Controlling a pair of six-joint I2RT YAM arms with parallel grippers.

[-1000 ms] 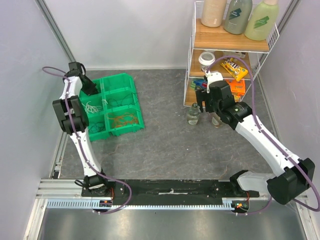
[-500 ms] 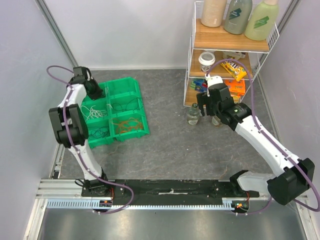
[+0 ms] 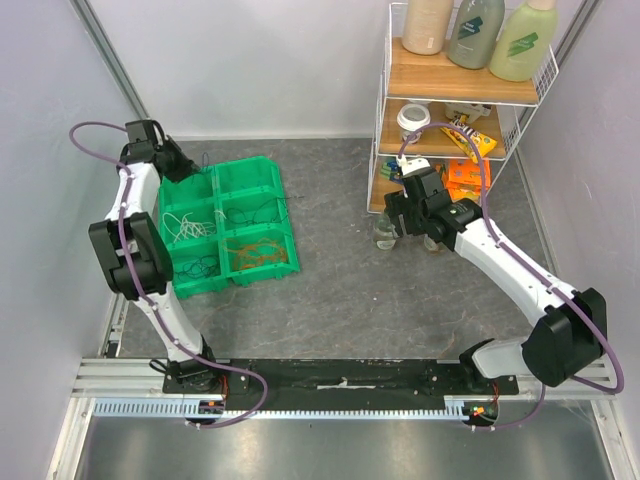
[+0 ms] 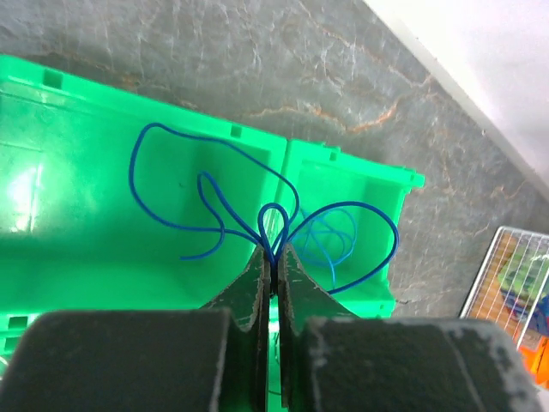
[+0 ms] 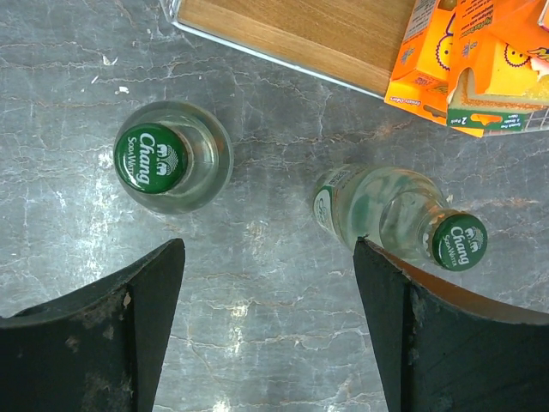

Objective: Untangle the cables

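My left gripper (image 4: 273,257) is shut on a few dark blue cables (image 4: 273,207), whose loops fan out above the green bin (image 4: 77,223). A lighter blue cable (image 4: 330,242) lies in a compartment below. From the top view the left gripper (image 3: 188,166) hangs over the bin's (image 3: 232,165) far left corner. White cables (image 3: 185,225), orange cables (image 3: 257,249) and dark cables (image 3: 250,209) lie in separate compartments. My right gripper (image 5: 268,249) is open and holds nothing, above bare floor between two bottles.
One glass bottle with a green cap (image 5: 153,157) stands upright; another (image 5: 386,215) stands at the right fingertip. A wire shelf rack (image 3: 455,90) with bottles, a cup and snack packs stands at the back right. An orange carton (image 5: 446,51) sits on its lowest board.
My left gripper has swung toward the bin's far left corner with the blue cables in it, and the bin has shifted slightly. The right gripper has come down a little over the bottles.
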